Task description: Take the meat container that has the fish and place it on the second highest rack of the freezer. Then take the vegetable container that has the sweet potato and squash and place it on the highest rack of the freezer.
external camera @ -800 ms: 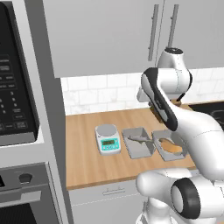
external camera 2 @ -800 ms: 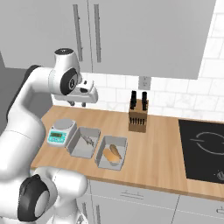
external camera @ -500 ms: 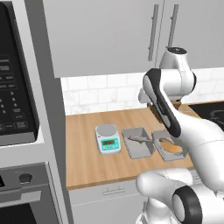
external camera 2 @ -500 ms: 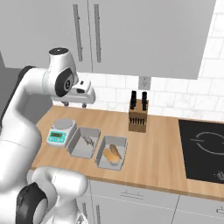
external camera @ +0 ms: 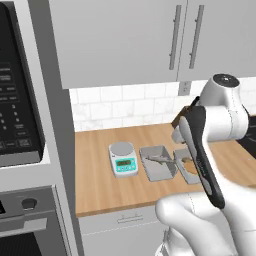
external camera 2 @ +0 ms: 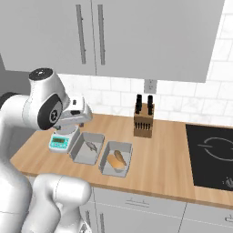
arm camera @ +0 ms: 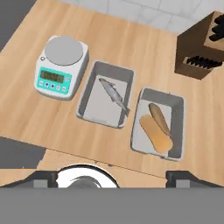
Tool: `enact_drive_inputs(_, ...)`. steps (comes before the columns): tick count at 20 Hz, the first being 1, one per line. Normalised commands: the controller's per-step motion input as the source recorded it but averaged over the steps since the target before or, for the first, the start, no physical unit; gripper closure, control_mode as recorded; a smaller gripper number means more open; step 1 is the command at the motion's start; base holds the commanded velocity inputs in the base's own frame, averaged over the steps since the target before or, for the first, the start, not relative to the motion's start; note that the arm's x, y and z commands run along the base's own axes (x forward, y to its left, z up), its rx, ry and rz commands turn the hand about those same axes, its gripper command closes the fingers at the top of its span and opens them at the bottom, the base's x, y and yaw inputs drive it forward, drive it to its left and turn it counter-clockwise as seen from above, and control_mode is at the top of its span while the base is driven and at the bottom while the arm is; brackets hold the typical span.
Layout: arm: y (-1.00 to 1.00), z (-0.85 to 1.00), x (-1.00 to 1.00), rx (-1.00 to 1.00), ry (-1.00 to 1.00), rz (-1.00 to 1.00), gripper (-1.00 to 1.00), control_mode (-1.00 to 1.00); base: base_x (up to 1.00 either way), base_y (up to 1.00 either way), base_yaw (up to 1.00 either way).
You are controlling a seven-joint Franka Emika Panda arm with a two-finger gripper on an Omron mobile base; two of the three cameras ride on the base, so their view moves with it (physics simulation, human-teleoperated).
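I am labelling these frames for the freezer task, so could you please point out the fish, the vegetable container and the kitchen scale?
fish [arm camera: 114, 96], hand view, middle of its body.
vegetable container [arm camera: 176, 127], hand view, bare right inner wall.
kitchen scale [arm camera: 64, 49], hand view, centre of its round weighing plate.

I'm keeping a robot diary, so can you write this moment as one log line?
phase: above trays, nothing picked | gripper: open, empty | meat container: on counter, fish inside | vegetable container: beside it, apart
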Motion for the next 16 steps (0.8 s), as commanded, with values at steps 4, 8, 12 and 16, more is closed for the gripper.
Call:
enact_drive_inputs(4, -0.02, -0.06, -0.32, 0.0, 0.01, 0.49, -1.0, -1.0, 0.0, 0.0, 0.0)
enact_drive_inputs(8, 0.23, -0.04, -0.03, -0.12, 0.03, 0.43, -1.0, -1.0, 0.0, 0.0, 0.0)
enact_drive_inputs(12, 0.41, -0.07, 0.0, -0.37, 0.01, 0.29, -1.0, -1.0, 0.0, 0.0, 0.0)
enact_drive_inputs(16, 0.24, -0.15, 0.02, -0.36, 0.01, 0.25, -1.0, -1.0, 0.0, 0.0, 0.0)
